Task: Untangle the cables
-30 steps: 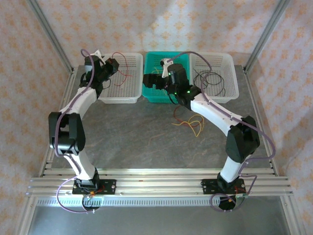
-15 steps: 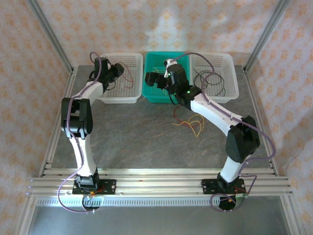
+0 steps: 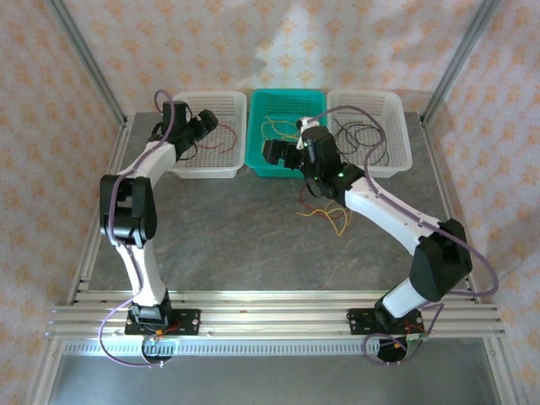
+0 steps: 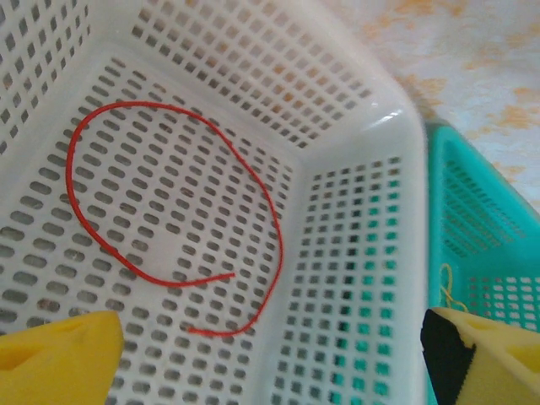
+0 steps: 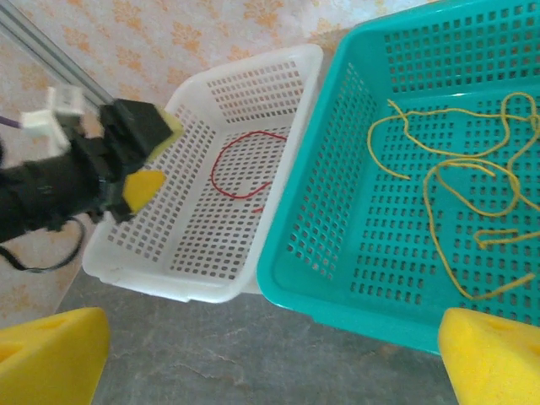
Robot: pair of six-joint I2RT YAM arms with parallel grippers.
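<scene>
A red cable lies as a loose loop on the floor of the left white basket, apart from both fingers. My left gripper hangs open over that basket, seen from above at the left gripper. A yellow cable lies in the teal basket. My right gripper is open over the teal basket's near rim, holding nothing. Black cables sit in the right white basket. A small tangle of red and yellow cables lies on the table below the right arm.
The three baskets stand side by side at the back of the grey table. The right wrist view shows the left gripper above the left white basket. Metal frame posts rise at the back corners.
My left gripper has opened and the red cable it held now lies in the left white basket. The right gripper has drawn back from above the teal basket to its near rim.
</scene>
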